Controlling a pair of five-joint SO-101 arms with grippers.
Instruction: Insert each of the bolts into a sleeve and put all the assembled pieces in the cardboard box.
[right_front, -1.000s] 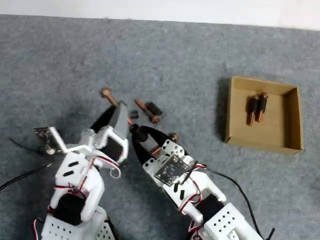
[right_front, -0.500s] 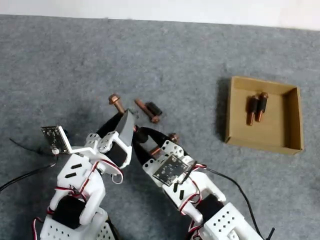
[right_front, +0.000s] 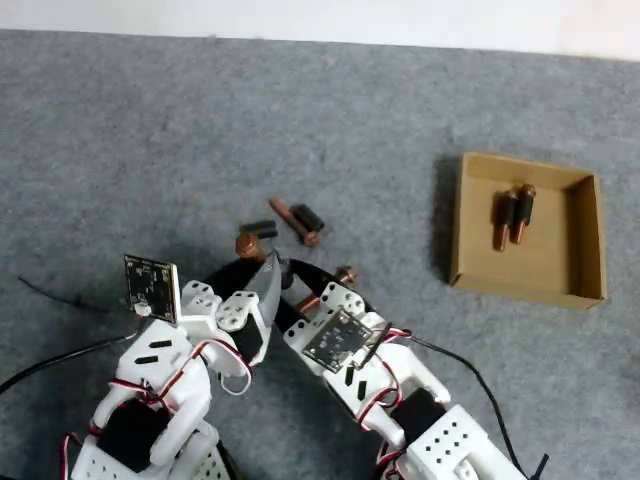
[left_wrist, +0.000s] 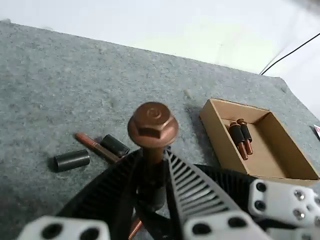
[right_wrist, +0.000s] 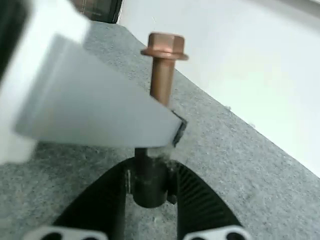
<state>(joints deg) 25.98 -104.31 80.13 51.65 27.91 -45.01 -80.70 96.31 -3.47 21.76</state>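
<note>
My left gripper (right_front: 262, 266) is shut on a copper bolt (right_front: 249, 245), which stands head up in the left wrist view (left_wrist: 152, 125). Right beside it, my right gripper (right_front: 284, 279) is shut on a black sleeve (right_wrist: 148, 188). The bolt's shaft (right_wrist: 162, 80) stands straight above that sleeve, its tip at or in the sleeve's mouth. A grey finger (right_wrist: 85, 112) of the left gripper crosses in front. A loose sleeve (right_front: 258, 229) lies just beyond the grippers. Another bolt (right_front: 290, 218) lies next to a sleeve (right_front: 308, 217). The cardboard box (right_front: 455, 235) at the right holds two assembled pieces (right_front: 511, 216).
A further bolt (right_front: 333, 285) lies on the grey carpet, partly under my right arm. The box (left_wrist: 215, 136) sits well off from the grippers, with bare carpet between. A dark cable (right_front: 470, 375) trails beside the right arm.
My left gripper has swung the bolt toward the right gripper and tipped it upright over the held sleeve. The loose sleeve behind it has come into view.
</note>
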